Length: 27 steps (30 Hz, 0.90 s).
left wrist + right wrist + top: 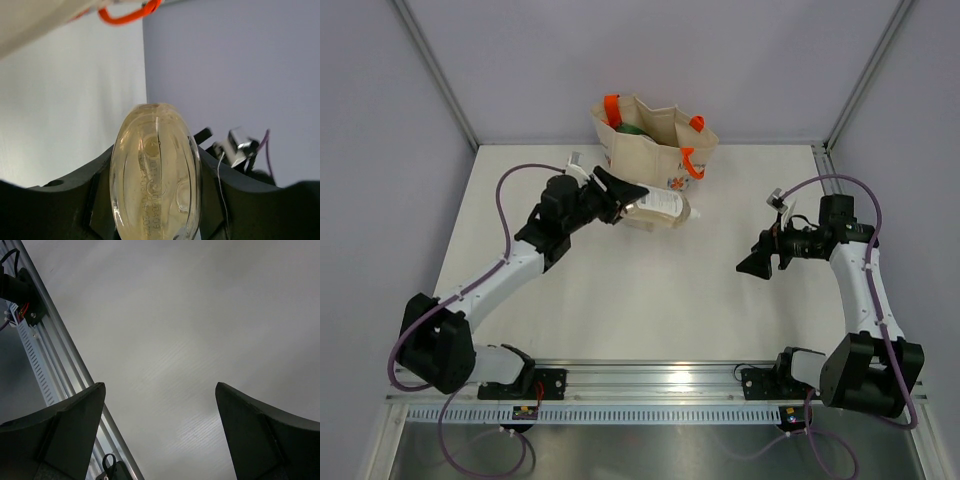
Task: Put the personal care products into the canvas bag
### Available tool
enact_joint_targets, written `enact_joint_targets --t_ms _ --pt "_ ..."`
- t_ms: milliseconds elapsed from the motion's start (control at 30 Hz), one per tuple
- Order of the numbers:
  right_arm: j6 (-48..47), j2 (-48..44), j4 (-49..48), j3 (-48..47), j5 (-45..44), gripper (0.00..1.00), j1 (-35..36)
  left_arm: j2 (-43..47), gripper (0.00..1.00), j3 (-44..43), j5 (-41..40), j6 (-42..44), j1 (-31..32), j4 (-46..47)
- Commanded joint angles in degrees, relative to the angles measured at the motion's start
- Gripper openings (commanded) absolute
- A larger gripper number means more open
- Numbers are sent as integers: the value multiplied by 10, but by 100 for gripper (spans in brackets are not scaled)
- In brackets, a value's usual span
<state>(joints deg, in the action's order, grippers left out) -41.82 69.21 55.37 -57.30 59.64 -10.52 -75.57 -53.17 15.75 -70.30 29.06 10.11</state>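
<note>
— Where was the left claw (pixel 633 200)?

— Reached out toward the far edge of the counter (pixel 620 320), a little left of centre. It was clenched on a clear bottle (pixel 663 208) of pale liquid. Its wrist camera looked straight at the bottle's oval base, with a black finger (pixel 100 200) pressed against each flank.

— How did the bottle lie?

— On its side. Its long axis ran from the claw out toward the right, roughly along the far edge, with the base toward the wrist and the cap end pointing away. I couldn't tell from above whether it hung free of the counter or brushed it.

— And the bag (pixel 655 150)?

— Upright at the middle of the far edge, mouth open upward, something green (pixel 628 128) showing inside. It stood just beyond the bottle, which lay close before its near wall. In the wrist view the canvas and an orange handle (pixel 130 14) sat at the top left.

— So the next move?

— I'd judge the bottle had to rise above the rim and travel a short way toward the far edge before being let go.

— The right claw (pixel 757 262)?

— Released, fingers spread with nothing between them. It hovered near the right edge, well apart from bag and bottle. The left arm was plainly the nearer one.
</note>
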Motion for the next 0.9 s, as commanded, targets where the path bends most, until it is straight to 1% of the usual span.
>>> enact_joint_targets --t_ms 0,100,133,167,200,233,267,367,433,467,600,667,700,800,867 --pt "-1 -28 -6 9 19 100 -3 -33 0 -124 -24 -56 -17 115" --pt "3 -32 -14 15 14 99 -3 -94 0 -185 -26 -69 -27 124" --pt "3 -33 -15 18 12 99 -3 -109 0 -228 -27 -72 -30 124" --pt "3 -34 -17 20 9 100 -3 -139 0 -251 -27 -71 -32 120" --pt "3 -36 -19 22 9 100 -3 -154 0 -274 -30 -70 -33 110" --pt "3 -36 -20 24 8 100 -3 -169 0 -318 -34 -65 -37 95" --pt "4 -37 -21 25 9 99 -3 -195 0 -339 -38 -58 -39 85" --pt "6 -41 -24 27 7 100 -3 -231 0 -410 -62 -34 -48 54" --pt "9 -46 -28 30 7 99 -3 -264 0 -439 -75 -22 -57 44" --pt "10 -50 -30 31 7 99 -3 -275 0 -468 -80 -19 -60 37" --pt "13 -57 -37 37 3 99 -3 -338 0 -536 -78 -13 -84 2" --pt "13 -55 -36 37 1 99 -3 -353 0 -554 -74 -8 -90 -5" --pt "13 -54 -36 37 0 99 -2 -360 0 -573 -74 -2 -95 -29" --pt "12 -53 -37 38 0 99 -3 -382 0 -619 -74 38 -98 -82" --pt "12 -51 -38 38 0 99 -3 -403 0 -644 -67 66 -99 -101"
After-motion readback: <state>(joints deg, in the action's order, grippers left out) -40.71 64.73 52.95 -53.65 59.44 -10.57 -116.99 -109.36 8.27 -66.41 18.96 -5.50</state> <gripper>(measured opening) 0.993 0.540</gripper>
